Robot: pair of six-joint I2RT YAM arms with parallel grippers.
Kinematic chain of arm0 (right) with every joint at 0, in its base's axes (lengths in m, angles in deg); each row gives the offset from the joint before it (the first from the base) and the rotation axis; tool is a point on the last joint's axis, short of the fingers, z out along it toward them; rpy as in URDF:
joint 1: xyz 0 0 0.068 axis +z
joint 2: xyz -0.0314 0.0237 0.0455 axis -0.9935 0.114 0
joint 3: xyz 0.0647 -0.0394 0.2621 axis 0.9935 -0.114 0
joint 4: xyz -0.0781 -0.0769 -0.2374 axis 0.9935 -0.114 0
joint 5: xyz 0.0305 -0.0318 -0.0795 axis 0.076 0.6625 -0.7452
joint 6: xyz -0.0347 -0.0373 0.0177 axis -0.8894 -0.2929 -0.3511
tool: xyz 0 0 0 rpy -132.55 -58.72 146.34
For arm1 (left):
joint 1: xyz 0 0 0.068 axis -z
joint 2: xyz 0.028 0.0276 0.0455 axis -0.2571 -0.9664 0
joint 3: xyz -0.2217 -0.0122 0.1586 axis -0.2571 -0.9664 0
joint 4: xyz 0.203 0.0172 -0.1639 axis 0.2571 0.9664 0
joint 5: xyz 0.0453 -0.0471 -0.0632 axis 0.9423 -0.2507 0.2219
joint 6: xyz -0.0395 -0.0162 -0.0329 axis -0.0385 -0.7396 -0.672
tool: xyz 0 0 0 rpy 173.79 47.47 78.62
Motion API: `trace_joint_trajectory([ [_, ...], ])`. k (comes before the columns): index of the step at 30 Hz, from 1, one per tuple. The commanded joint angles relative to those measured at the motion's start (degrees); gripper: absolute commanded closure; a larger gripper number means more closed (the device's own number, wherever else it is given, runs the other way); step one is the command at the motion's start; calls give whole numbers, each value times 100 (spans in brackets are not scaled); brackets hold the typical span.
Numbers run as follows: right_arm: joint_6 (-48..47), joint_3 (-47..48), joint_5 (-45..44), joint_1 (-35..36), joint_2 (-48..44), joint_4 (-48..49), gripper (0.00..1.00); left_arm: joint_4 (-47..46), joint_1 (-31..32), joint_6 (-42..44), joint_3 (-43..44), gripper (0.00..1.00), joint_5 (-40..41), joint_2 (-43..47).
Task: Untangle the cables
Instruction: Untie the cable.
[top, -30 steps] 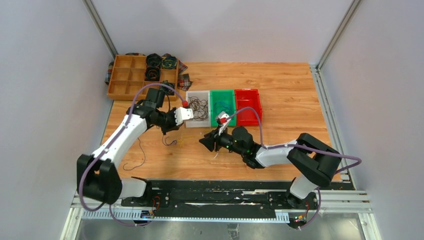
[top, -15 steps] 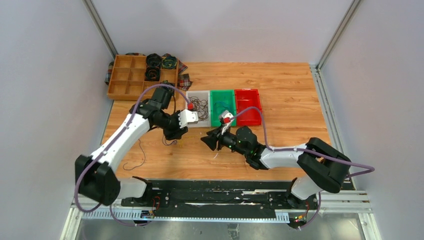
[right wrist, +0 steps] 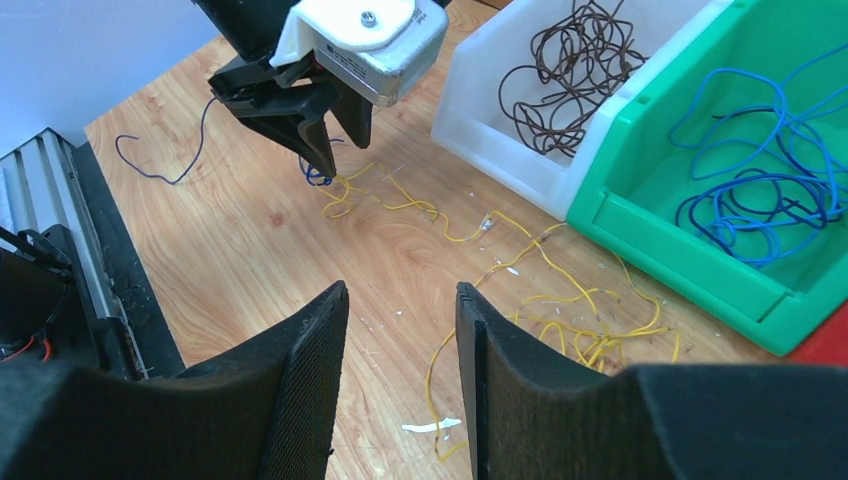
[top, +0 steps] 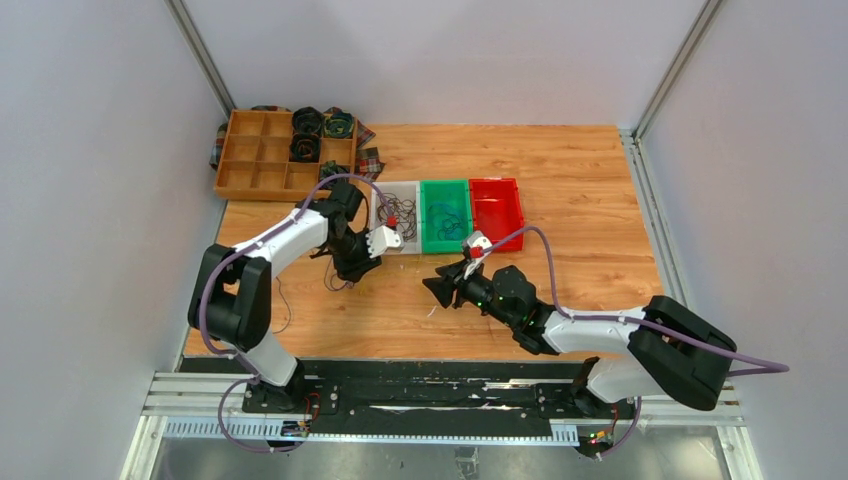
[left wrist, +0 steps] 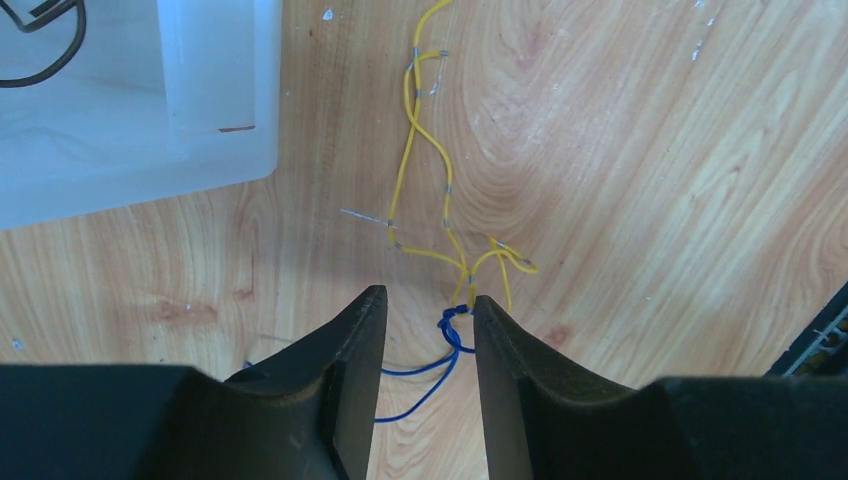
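Yellow cables (right wrist: pixel 590 335) lie tangled on the wooden table in front of the bins, and one strand (left wrist: pixel 420 130) runs to a small blue cable (left wrist: pixel 452 328) knotted onto it. My left gripper (left wrist: pixel 428 298) is open just above the table, with the blue knot lying between its fingers, close to the right one. It also shows in the top view (top: pixel 352 268). My right gripper (right wrist: pixel 400 292) is open and holds nothing, hovering over a yellow strand (right wrist: pixel 435 370), to the right of the left one (top: pixel 437 288). Brown cables (right wrist: pixel 570 70) and blue cables (right wrist: pixel 770 200) lie in bins.
A white bin (top: pixel 378 245), a green bin (top: pixel 445 247) and a red bin (top: pixel 497 245) stand in a row behind the grippers. A compartmented wooden tray (top: pixel 226 152) with dark fabric coils (top: pixel 307 122) sits far left. A loose dark cable (top: pixel 280 310) lies by the left arm.
My left gripper has opened and moved down toward the table, its arm folding in. My right gripper has drifted slightly right and stayed open.
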Motion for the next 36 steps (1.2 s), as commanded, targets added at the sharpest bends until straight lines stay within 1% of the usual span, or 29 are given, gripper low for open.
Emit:
trace_joint_trajectory([
  [1, -90, -134, -279, 105, -190, 33, 56, -330, -24, -120, -87, 59, -8, -206],
  [7, -27, -180, -312, 105, -209, 80, 57, -348, -5, -213, -91, 65, -86, -424],
  [10, -22, -189, -343, 105, -256, 66, 57, -349, 61, -243, -149, 71, -111, -423],
  [12, -20, -188, -350, 105, -287, 62, 57, -338, 144, -319, -165, 79, -128, -372],
  [15, 15, -187, -331, 105, -336, 67, 60, -272, 307, -556, -79, 98, -265, -157],
  [16, 26, -185, -311, 105, -353, 74, 61, -207, 398, -683, -10, 99, -357, -39],
  [20, 101, -194, -233, 105, -406, 79, 62, 12, 740, -1541, 434, 99, -733, 530],
  [23, 222, -143, -140, 105, -391, 41, 60, 44, 990, -2183, 750, 99, -986, 958],
  [27, 358, -124, -92, 134, -341, 106, 57, 48, 1228, -2894, 1062, 99, -1313, 1186],
  [32, 147, 5, 39, 268, -426, 89, 55, 53, 1448, -3224, 1216, 99, -1669, 1388],
  [36, -252, 179, -72, 477, -660, -375, 55, 112, 1496, -3422, 1351, 99, -1867, 1440],
])
